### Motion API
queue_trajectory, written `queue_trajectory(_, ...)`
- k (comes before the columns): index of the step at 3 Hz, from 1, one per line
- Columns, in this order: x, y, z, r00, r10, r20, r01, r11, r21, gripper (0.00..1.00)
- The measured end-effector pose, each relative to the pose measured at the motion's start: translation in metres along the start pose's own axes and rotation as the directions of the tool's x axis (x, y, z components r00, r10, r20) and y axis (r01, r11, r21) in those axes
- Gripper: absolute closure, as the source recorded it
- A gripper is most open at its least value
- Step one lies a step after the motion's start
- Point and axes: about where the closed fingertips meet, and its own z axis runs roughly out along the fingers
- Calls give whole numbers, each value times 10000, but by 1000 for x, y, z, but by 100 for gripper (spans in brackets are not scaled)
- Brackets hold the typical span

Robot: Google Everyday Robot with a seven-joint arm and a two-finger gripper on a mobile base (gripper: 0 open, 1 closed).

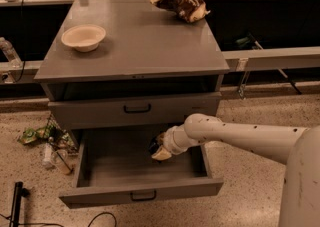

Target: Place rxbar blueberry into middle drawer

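Observation:
The middle drawer (pixel 120 168) is pulled open, a wide grey box with a flat floor and a black handle (pixel 143 196) on its front panel. My gripper (pixel 160 149) reaches from the right on the white arm (pixel 235 136) and hangs inside the drawer, just above the floor near its back right. It is opening at the rxbar blueberry (pixel 154 144), a small dark bar that shows at the gripper's left tip, mostly hidden by it.
Another grey drawer front (pixel 132 108) above is closed. On the cabinet top (pixel 145 46) stand a cream bowl (pixel 83 37) at the left and a brown-and-cream snack bag (pixel 179 2) at the back right. Litter (pixel 47 143) lies on the floor to the left.

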Motion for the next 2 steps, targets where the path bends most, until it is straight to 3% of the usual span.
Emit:
queue_trajectory(1, 5, 0, -20, 9976, 426, -551, -401, 9981, 459, 14)
queue_trajectory(2, 7, 5, -42, 9938, 836, -734, -779, 9939, 776, 1)
